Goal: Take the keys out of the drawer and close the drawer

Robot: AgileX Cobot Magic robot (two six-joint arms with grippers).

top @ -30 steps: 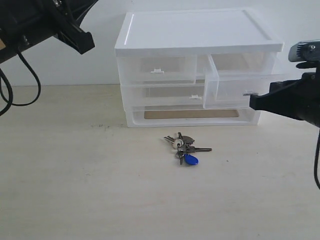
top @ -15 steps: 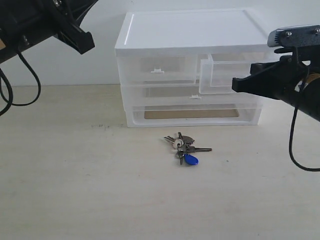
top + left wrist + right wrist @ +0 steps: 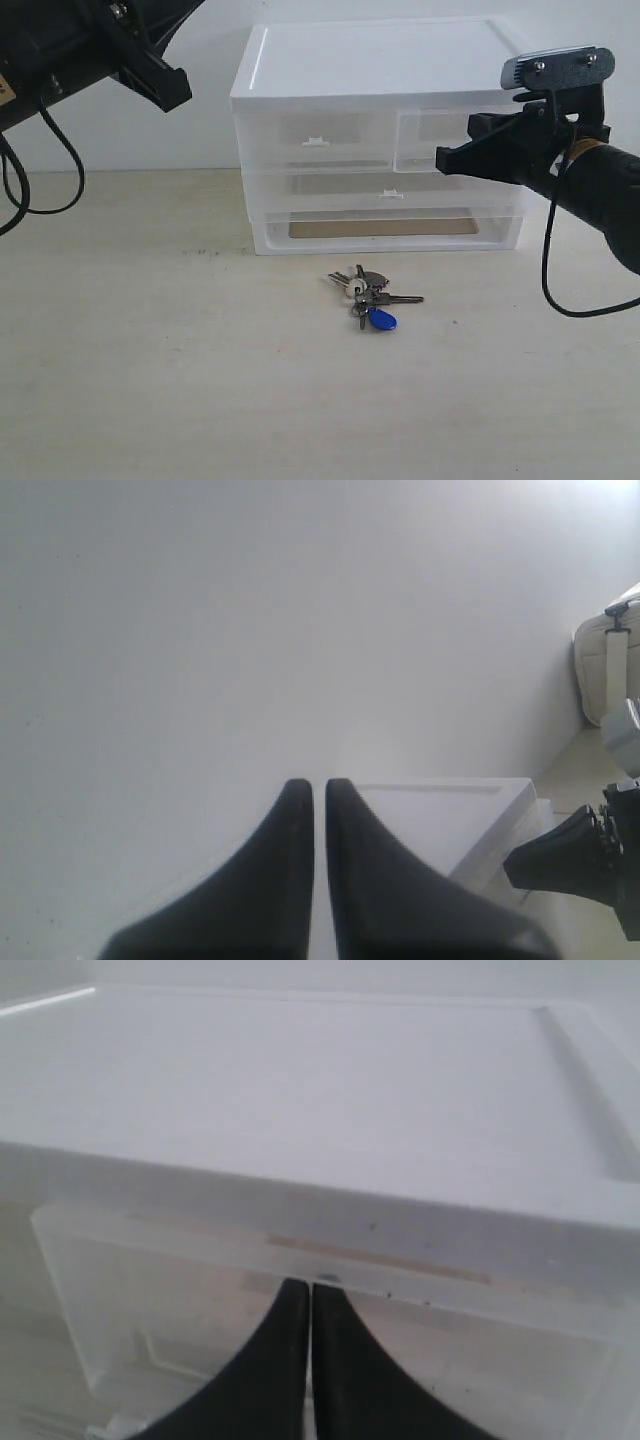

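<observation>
The keys (image 3: pixel 367 295), with a blue fob and a whitish cap, lie on the table in front of the white cabinet (image 3: pixel 385 65). The drawer (image 3: pixel 428 140), the upper right one, sits pushed in, about level with its left twin (image 3: pixel 315 140). My right gripper (image 3: pixel 442 160) is shut with nothing in it. In the right wrist view, my right gripper (image 3: pixel 309 1285) has its tips against the upper edge of the drawer (image 3: pixel 150 1290) front. My left gripper (image 3: pixel 172 88) hangs high at the far left, and the left wrist view shows this gripper (image 3: pixel 313 785) shut and empty.
Below the pair are a full-width drawer (image 3: pixel 385 190) and an open bottom slot (image 3: pixel 385 228). The cabinet stands at the back of the beige table (image 3: pixel 150 380) against a white wall. The right arm (image 3: pixel 590 850) shows beside the cabinet top (image 3: pixel 430 820) in the left wrist view.
My right gripper has moved left and up against the drawer front, and the drawer has slid from well out to about level with the cabinet face. The keys and the left arm have not moved.
</observation>
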